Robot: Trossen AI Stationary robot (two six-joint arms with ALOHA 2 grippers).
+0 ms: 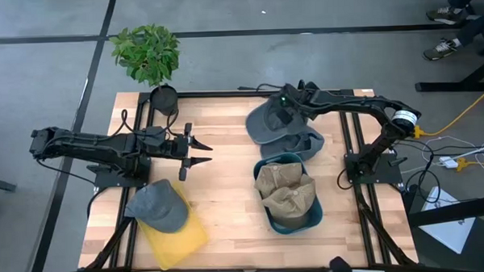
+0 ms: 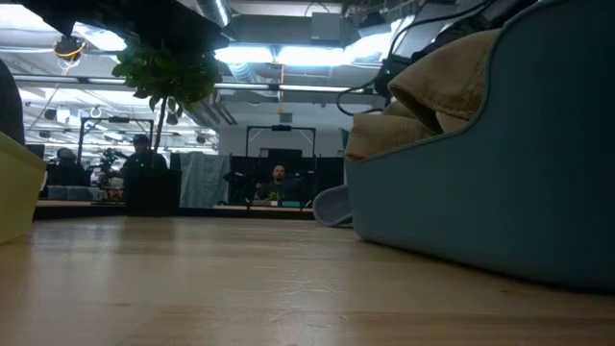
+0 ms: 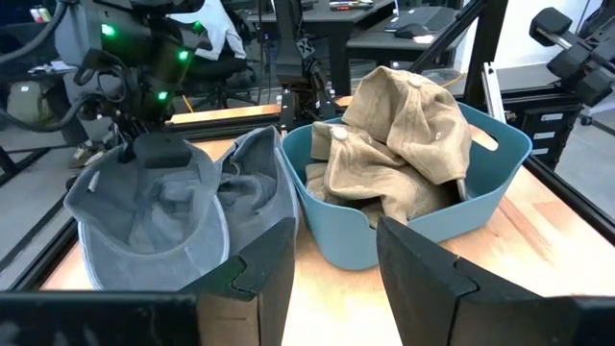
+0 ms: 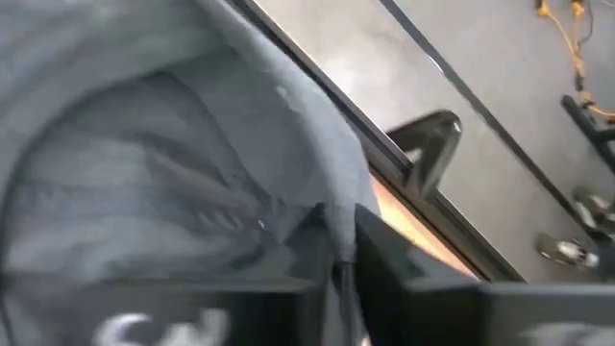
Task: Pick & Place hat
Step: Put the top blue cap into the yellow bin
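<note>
High view gives us the wooden tabletop, then the blue tub stuffed with tan hats, then the gray hat lying at the far edge just beyond the tub. Our right pincer sits on that hat, its fingers narrowed onto a fold of the rim, which the right wrist view shows pinched between them. We judge the bite thin: cloth could slide free on lifting. Our left pincer waits mid-table, half spread, holding nothing.
</note>
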